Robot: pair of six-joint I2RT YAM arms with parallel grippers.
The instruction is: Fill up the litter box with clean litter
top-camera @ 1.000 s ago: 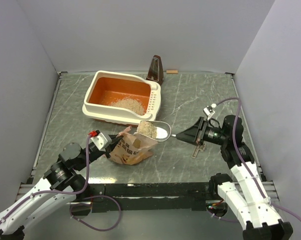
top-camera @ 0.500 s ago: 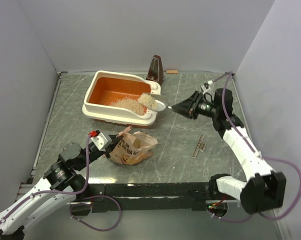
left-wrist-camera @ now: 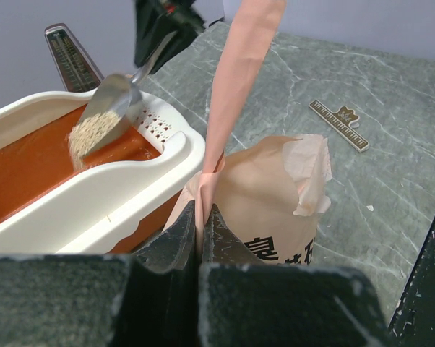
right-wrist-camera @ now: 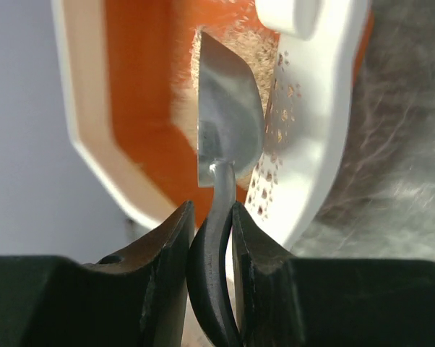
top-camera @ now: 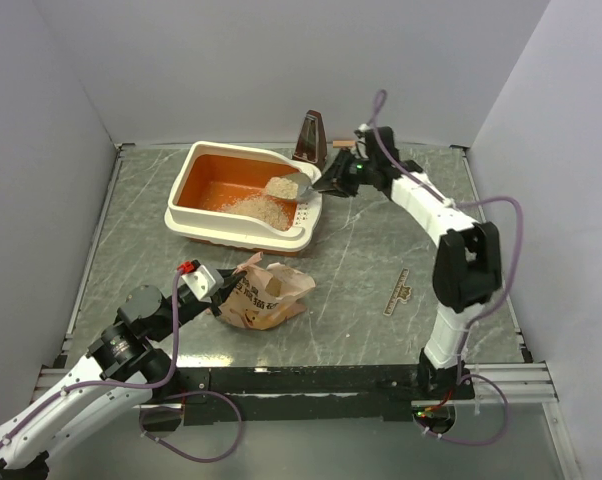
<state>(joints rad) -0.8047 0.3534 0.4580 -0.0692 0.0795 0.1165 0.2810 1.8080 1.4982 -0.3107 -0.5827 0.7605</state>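
While the right gripper pinches the dark handle of a metal scoop, both fingers pressed tight against it, the scoop's bowl hangs above the slotted end of the litter box. The bowl's mouth is tipped lower than the handle and points in over the orange floor. The right wrist view shows the handle clamped between the fingertips, and beyond it the bowl and the box's perforated white rim.

The clean litter lies in two places: a loose pale heap on the box floor toward the slotted end, and a load sitting at the mouth of the scoop.

Just in front of the box, on the side nearer the arm bases, a crinkled tan bag sits on the grey table. The left gripper is closed on it. From the left wrist, a pink strip of the bag's edge runs up out of the squeezed fingers. Whether the bag touches the box wall cannot be told.

A metronome stands just behind the box's slotted end, with a small wooden block beside it, further from the box. A ruler lies well apart from the box, out past the bag.
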